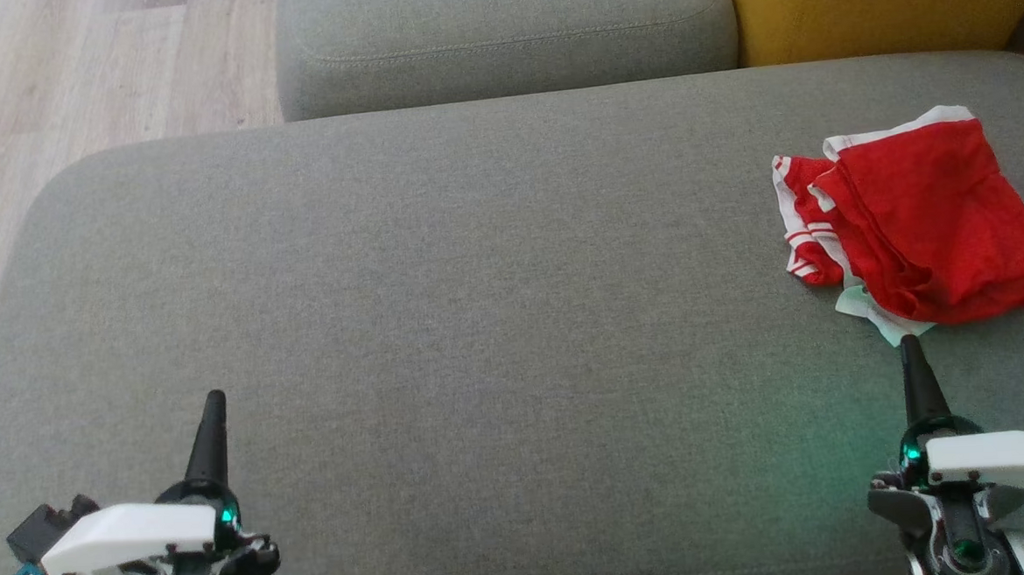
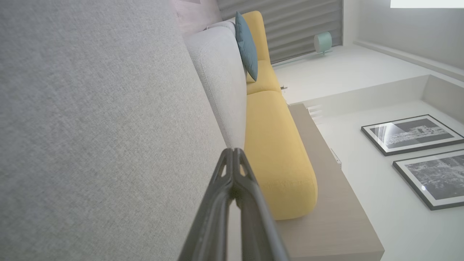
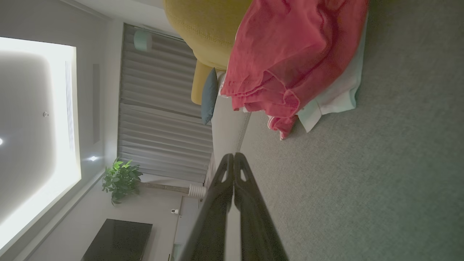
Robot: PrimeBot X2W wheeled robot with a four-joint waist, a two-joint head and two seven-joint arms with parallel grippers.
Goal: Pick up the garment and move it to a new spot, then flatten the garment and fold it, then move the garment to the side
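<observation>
Grey woven cushion [image 1: 442, 282]; crumpled red garment [image 1: 920, 222], white-trimmed, at right.

Soft even daylight, dim right wrist view, blurred foreground fingers [image 3: 215, 206]

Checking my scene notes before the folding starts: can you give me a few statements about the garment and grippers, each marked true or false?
1. The red garment lies on the grey sofa seat, ahead of the right gripper. True.
2. The right gripper is holding the garment. False: its fingers are shut on nothing, with their tips near the cloth's near edge.
3. The left gripper is shut and empty. True.
4. The garment is spread out flat. False: it lies bunched, with layers folded over each other.
</observation>
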